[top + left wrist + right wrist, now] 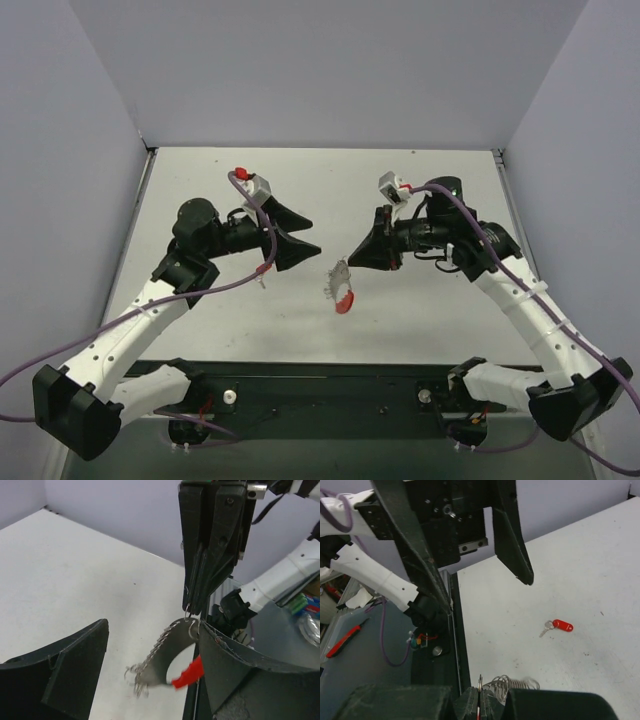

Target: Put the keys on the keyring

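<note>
Hanging from the closed right fingers (199, 580) is the keyring (159, 659).

in the right wrist view the keyring (512, 684) is mostly hidden behind the right gripper (479, 702), which the bottom edge cuts off. in the left wrist view its red band passes behind a finger (240, 675) of the left gripper (152, 630). the key (559, 626) is too small to show its teeth.
</note>
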Controlling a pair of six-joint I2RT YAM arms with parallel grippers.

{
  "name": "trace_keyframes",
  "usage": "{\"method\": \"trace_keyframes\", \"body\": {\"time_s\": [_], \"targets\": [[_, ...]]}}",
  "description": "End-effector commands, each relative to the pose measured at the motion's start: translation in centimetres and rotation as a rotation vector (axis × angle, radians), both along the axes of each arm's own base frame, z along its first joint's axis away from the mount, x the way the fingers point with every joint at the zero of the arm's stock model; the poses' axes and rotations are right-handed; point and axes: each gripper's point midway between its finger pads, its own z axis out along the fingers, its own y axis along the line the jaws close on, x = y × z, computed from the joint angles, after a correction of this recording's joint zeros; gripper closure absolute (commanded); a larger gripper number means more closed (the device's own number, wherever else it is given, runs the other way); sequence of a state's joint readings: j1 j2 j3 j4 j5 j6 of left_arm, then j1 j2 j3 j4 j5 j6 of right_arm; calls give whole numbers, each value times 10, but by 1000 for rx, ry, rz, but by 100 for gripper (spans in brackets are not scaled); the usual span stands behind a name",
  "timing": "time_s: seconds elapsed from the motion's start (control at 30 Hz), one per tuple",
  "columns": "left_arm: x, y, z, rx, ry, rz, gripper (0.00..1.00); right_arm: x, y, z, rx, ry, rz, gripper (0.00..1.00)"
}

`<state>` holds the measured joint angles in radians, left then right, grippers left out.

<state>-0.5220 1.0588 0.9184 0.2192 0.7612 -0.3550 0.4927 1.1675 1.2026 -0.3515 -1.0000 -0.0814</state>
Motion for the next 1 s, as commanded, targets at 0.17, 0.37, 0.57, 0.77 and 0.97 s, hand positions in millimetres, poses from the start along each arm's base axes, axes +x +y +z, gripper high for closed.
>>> {"method": "trace_keyframes", "body": {"time_s": [0.17,0.37,0.57,0.77,0.97], "targets": [[-48,-5,37,-81,-86,-280,19,-41,2,56,99,-168,155,100],[-51,-6,53,-179,-88,-271,22,-37,11,66,172,-243,70,100],[-54,-12,61,-206,-78,-314,24,-17,1,92,325,-310,-156,100],[-62,-18,73,-241,-79,-373,24,-19,-8,114,496,-341,-240,100],[-60,-26,72,-251,-70,-389,27,-26,-7,126,593,-319,-227,100]]}}
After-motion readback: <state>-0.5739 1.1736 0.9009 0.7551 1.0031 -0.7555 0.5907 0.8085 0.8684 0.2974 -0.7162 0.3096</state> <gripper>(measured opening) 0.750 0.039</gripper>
